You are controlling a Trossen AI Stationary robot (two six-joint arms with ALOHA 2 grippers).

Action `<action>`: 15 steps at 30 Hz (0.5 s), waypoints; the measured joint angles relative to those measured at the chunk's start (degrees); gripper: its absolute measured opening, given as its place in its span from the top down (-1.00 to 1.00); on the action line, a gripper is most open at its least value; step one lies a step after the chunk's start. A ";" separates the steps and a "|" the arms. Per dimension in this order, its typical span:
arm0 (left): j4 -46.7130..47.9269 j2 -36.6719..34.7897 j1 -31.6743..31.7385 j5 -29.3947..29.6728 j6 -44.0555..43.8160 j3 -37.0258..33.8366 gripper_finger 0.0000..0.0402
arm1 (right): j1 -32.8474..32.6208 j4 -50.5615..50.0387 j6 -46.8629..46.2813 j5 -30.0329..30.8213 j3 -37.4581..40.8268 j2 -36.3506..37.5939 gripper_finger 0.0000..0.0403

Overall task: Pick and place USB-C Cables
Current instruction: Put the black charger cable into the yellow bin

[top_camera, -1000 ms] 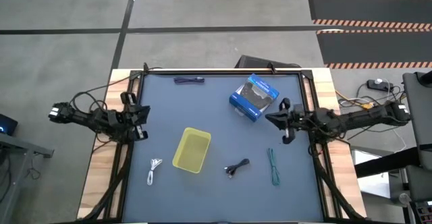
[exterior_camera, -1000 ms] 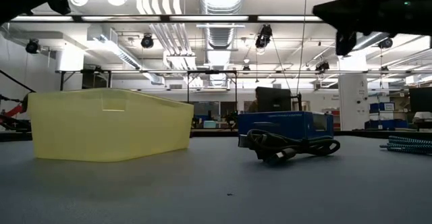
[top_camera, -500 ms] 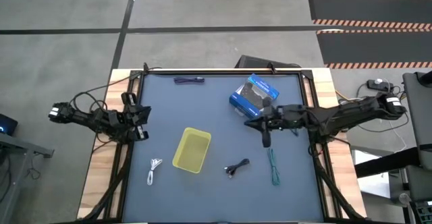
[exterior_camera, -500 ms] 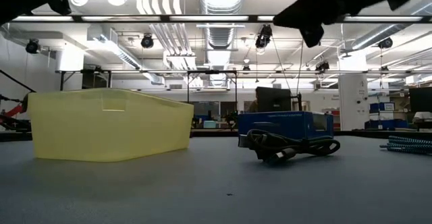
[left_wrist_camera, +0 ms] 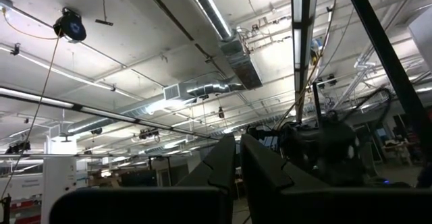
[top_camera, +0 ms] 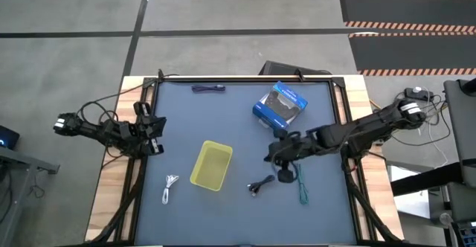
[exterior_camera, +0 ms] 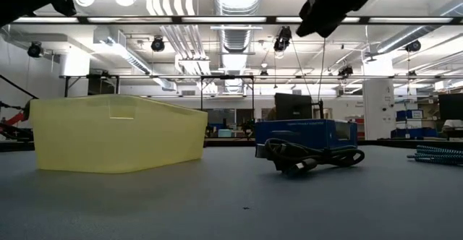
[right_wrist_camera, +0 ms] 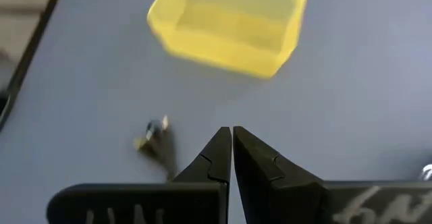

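Nothing binned: right gripper (top_camera: 283,174), clenched and empty, hovering just beside black cable (top_camera: 261,184), yellow tray (top_camera: 212,165) lying beyond.

left gripper (top_camera: 154,133) parked at table's left edge, jaws closed | right gripper (top_camera: 274,155) mid-table, jaws closed

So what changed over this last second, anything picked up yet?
Nothing picked up. The right gripper swung from the table's right edge in toward the middle, now above the black cable, fingers shut and empty. The left gripper, yellow tray, blue box and all four cables stayed put.
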State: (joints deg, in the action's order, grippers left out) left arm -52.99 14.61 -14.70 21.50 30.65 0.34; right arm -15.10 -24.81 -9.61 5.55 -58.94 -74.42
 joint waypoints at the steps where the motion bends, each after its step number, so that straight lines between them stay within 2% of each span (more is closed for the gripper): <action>1: -0.04 -0.01 0.00 0.00 0.00 0.00 0.96 | -0.60 -2.55 -0.10 0.09 -1.32 -1.31 0.96; 9: -0.02 -0.02 0.00 0.02 0.00 -0.04 0.96 | -2.92 -20.09 -3.91 0.41 -8.94 -11.05 0.96; 15: -0.04 -0.02 0.00 0.02 0.02 -0.07 0.96 | -3.81 -18.44 -2.90 -0.09 -9.33 -16.43 0.96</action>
State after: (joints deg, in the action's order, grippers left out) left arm -53.04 14.59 -14.70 21.52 30.68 0.27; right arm -18.92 -43.24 -12.50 5.46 -68.27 -90.85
